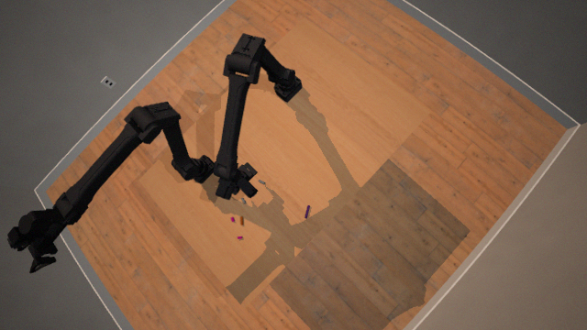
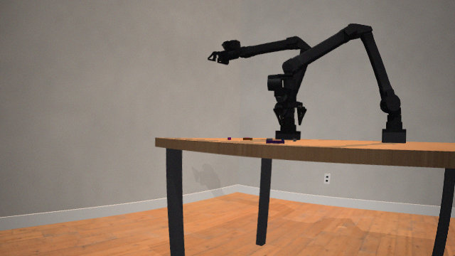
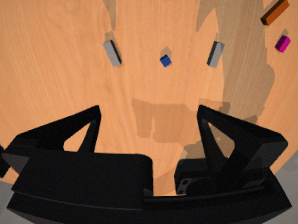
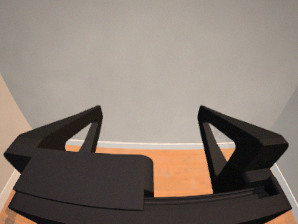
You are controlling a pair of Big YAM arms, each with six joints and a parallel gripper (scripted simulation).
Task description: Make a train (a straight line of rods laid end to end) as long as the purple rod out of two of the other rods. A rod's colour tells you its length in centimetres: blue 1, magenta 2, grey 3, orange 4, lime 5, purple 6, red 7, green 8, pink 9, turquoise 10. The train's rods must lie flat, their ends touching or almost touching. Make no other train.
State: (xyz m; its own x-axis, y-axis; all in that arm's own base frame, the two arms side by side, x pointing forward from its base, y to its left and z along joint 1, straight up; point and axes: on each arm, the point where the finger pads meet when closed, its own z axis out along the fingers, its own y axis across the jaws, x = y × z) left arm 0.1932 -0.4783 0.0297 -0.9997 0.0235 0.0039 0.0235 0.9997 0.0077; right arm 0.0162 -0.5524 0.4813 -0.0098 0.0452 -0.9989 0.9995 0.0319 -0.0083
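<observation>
The purple rod (image 1: 307, 212) (image 2: 275, 141) lies alone. An orange rod (image 1: 242, 221) (image 2: 247, 139) (image 3: 275, 12) has a magenta rod (image 1: 233, 219) (image 3: 282, 44) beside it, apart. Another magenta rod (image 1: 239, 237) (image 2: 229, 139) lies apart from them. One grey rod (image 1: 261, 182) (image 3: 112, 53) and a second grey rod (image 1: 243, 201) (image 3: 216, 54) lie apart, with a small blue rod (image 3: 165, 60) between them. My left gripper (image 2: 290, 124) (image 3: 149, 110) is open and empty, pointing down above the table near the grey rods. My right gripper (image 4: 150, 110) is open and empty, raised beyond the table edge.
The right arm (image 1: 98, 171) reaches away from the rods towards the wall. The left arm (image 1: 234, 119) reaches over the table (image 1: 293, 151) and hides part of it in the top view. Arm shadows cross the tabletop around the rods.
</observation>
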